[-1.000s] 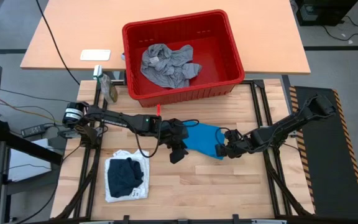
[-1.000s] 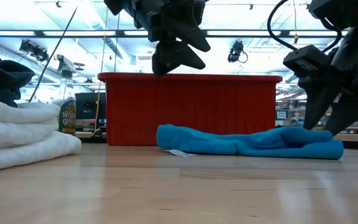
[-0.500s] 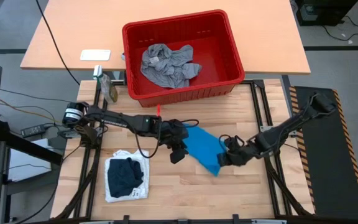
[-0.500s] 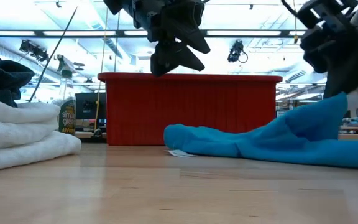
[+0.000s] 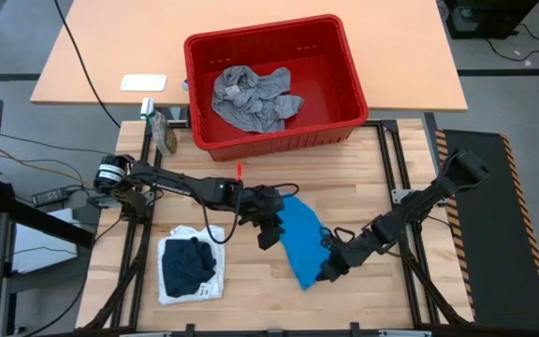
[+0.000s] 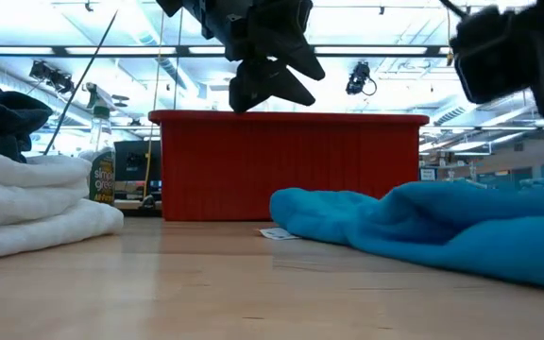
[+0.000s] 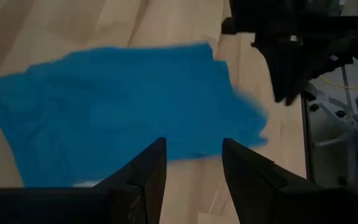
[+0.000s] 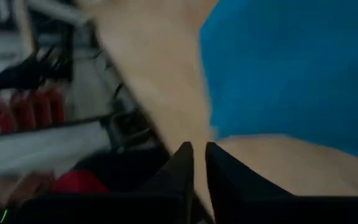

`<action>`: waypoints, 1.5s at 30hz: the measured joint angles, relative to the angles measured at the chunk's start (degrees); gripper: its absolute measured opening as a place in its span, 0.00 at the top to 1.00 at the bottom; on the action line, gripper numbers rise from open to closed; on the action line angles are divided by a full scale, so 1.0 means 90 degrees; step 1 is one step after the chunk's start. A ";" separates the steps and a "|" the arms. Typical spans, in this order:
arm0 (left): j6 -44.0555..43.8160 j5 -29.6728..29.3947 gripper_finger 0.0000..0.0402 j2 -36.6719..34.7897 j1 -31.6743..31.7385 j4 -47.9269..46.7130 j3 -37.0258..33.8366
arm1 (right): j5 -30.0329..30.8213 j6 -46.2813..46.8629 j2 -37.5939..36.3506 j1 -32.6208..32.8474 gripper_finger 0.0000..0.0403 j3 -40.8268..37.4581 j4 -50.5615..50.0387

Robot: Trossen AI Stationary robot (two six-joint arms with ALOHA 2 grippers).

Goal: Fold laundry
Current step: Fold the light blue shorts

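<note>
Left fingers (image 7: pixel 143 177) are being held apart, with nothing being gripped between them. The left gripper (image 5: pixel 268 230) is being hovered clear above the bench (image 5: pixel 372 178), over the edge of the bright blue garment (image 5: pixel 298 239) nearest the left arm. In the low view it is being seen hanging well above the cloth, in front of the red basket (image 5: pixel 279 140).

The right gripper (image 5: pixel 329 269) is being held low at the near corner of the bright blue garment. Its fingers (image 8: pixel 180 177) are being shown almost together, with only a thin slit between them. The cloth edge is not being pinched.

The bright blue garment is lying on the middle of the bench, between the two grippers. It is being seen as one slanted strip, running from beside the left gripper down to the right gripper. In the low view it is being shown bunched and rumpled, not flat.

The heather grey garment (image 5: pixel 251 98) is lying crumpled inside the red basket, at the far side of the bench. The dark navy garment (image 5: pixel 187 262) is resting on top of the white garment (image 5: pixel 172 286), near the front corner on the left arm's side, well apart from the blue one.
</note>
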 joint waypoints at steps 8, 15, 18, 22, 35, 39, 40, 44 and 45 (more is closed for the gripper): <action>0.0515 -0.0329 0.61 0.0000 -0.0188 -0.0051 -0.0002 | 0.0118 -0.0959 -0.0700 -0.0160 0.67 0.0000 -0.0792; -0.1227 -0.0787 0.58 0.0000 -0.0160 -0.0161 -0.0005 | 0.1611 -0.2049 -0.1271 -0.0918 0.55 -0.0002 -0.1858; -0.1569 -0.0817 0.51 0.0000 -0.0136 -0.0384 -0.0005 | 0.2149 -0.3025 -0.1354 -0.1242 0.53 -0.0002 -0.1697; -0.1855 -0.0896 0.38 0.0000 -0.0014 -0.0965 -0.0006 | 0.2221 -0.3389 -0.1403 -0.1679 0.53 0.0000 -0.1772; -0.4193 -0.1071 0.20 0.0007 0.0302 0.1552 -0.2206 | 0.1204 -0.4397 -0.1358 -0.3413 0.36 -0.0002 -0.3278; -0.4452 -0.1124 0.20 0.0005 0.0372 0.2702 -0.2722 | 0.0502 -0.5012 -0.1189 -0.4142 0.24 -0.0002 -0.3145; -0.4422 -0.1126 0.20 0.0005 0.0385 0.2924 -0.2806 | 0.0285 -0.5110 -0.1067 -0.4312 0.22 -0.0002 -0.3032; -0.3860 -0.1181 0.20 -0.0003 0.0443 0.3471 -0.2910 | -0.0459 -0.5293 -0.0360 -0.4733 0.17 -0.0002 -0.2279; -0.3738 -0.1201 0.20 -0.0004 0.0450 0.3455 -0.2916 | -0.0581 -0.5295 -0.0145 -0.4768 0.17 0.0000 -0.2018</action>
